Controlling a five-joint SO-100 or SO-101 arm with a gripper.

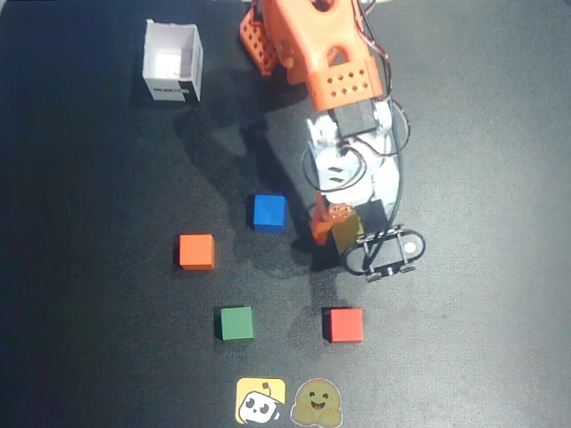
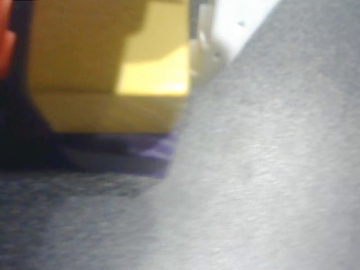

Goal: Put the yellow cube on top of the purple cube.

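Observation:
In the wrist view the yellow cube (image 2: 107,62) fills the upper left, between the orange finger (image 2: 4,45) and the white finger (image 2: 225,28) of my gripper (image 2: 107,34), which is part open. Directly under it a strip of the purple cube (image 2: 154,154) shows, mostly in shadow. I cannot tell whether the two cubes touch. In the overhead view my gripper (image 1: 337,227) is around the yellow cube (image 1: 344,232) right of the table's middle. The purple cube is hidden under it there.
On the black mat lie a blue cube (image 1: 267,212), an orange cube (image 1: 196,251), a green cube (image 1: 236,323) and a red cube (image 1: 343,325). A white open box (image 1: 173,61) stands at the back left. Two flat stickers (image 1: 260,400) lie at the front edge.

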